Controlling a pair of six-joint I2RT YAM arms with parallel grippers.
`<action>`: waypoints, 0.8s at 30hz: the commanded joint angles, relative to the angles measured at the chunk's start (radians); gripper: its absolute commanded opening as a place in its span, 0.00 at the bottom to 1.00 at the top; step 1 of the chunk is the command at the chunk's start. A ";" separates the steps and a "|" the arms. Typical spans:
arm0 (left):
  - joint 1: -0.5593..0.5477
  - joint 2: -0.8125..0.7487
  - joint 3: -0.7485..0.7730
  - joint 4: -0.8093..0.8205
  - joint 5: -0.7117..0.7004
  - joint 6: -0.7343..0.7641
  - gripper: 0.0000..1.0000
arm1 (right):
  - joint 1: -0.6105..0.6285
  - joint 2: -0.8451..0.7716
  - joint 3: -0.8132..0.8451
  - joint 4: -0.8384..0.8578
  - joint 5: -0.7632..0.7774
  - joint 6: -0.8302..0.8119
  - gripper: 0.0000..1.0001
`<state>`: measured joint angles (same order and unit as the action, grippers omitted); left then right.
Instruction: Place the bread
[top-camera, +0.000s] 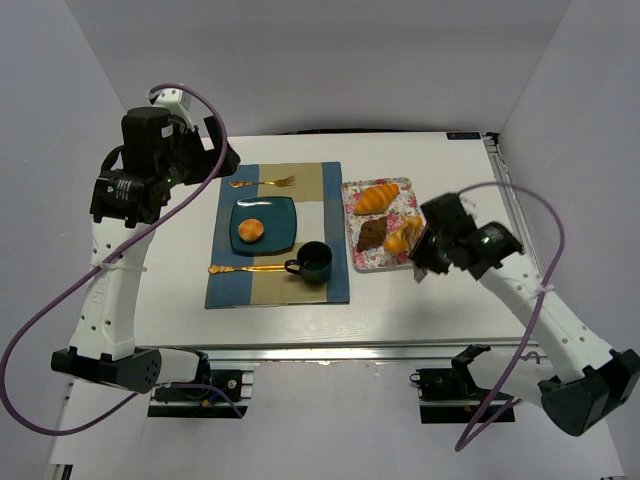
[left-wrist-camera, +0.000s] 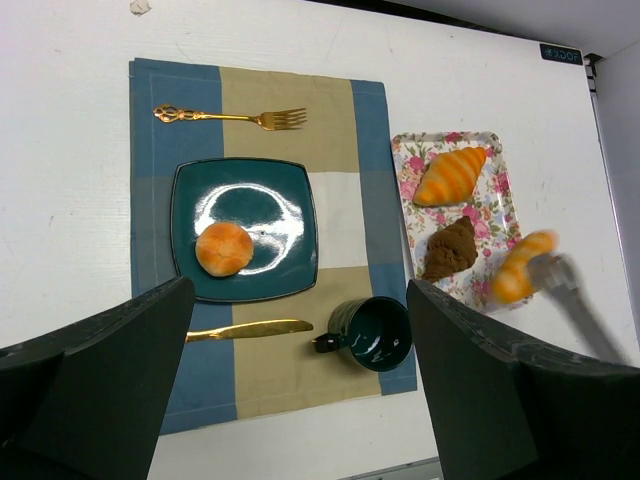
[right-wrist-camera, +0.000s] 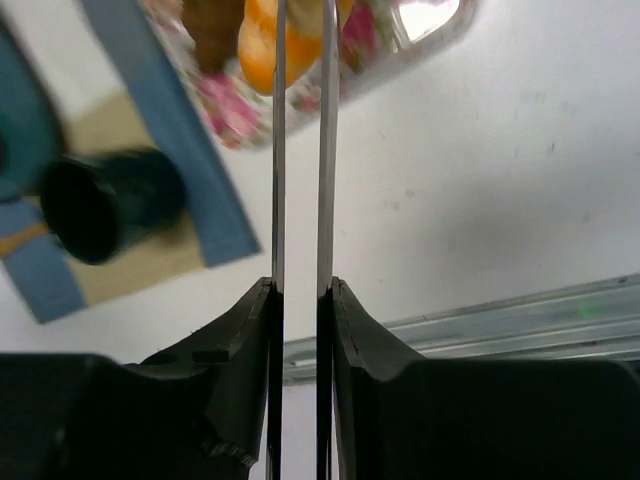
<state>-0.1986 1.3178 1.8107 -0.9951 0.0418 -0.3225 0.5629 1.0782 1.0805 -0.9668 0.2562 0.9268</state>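
Orange, blurred in the left wrist view, the twisted bread (left-wrist-camera: 520, 268) is held in the air above the lower right edge of the floral tray (left-wrist-camera: 500, 215), right of frame centre, partly overhanging the tray's rim; the right gripper (top-camera: 418, 250) meets it at its right end, its thin flat fingers (right-wrist-camera: 278, 150) drawn to a narrow parallel slot and closed on the bread, which shows orange at their tips at the top of the right wrist view; on the same tray a striped croissant (left-wrist-camera: 450, 176) lies toward the upper end and a dark brown bread (left-wrist-camera: 448, 250) lies below it, just left of the held piece; left of the tray a blue-and-tan placemat (left-wrist-camera: 290, 110) covers the centre of the white table (left-wrist-camera: 60, 200); on it a teal square plate (left-wrist-camera: 280, 200) carries a round bun (left-wrist-camera: 224, 248) in its lower left part; a gold fork (left-wrist-camera: 230, 117) lies above the plate, a gold knife (left-wrist-camera: 250, 330) below it, and a dark teal mug (left-wrist-camera: 372, 333) stands at the mat's lower right corner, handle pointing left; the left gripper (left-wrist-camera: 300, 300) hangs high over the mat with its fingers spread wide at the lower corners of its own view, holding nothing.
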 joint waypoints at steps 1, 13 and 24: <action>-0.002 -0.040 -0.010 0.004 0.012 0.000 0.98 | -0.004 0.037 0.391 -0.107 0.166 -0.083 0.24; -0.002 -0.049 -0.013 0.006 -0.005 0.000 0.98 | 0.064 0.406 0.602 0.281 -0.247 -0.276 0.22; -0.002 -0.051 -0.011 -0.007 -0.017 0.014 0.98 | 0.239 0.930 1.105 0.162 -0.235 -0.413 0.22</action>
<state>-0.1986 1.3010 1.8053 -0.9947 0.0357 -0.3206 0.7837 2.0174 2.0792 -0.7837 0.0261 0.5709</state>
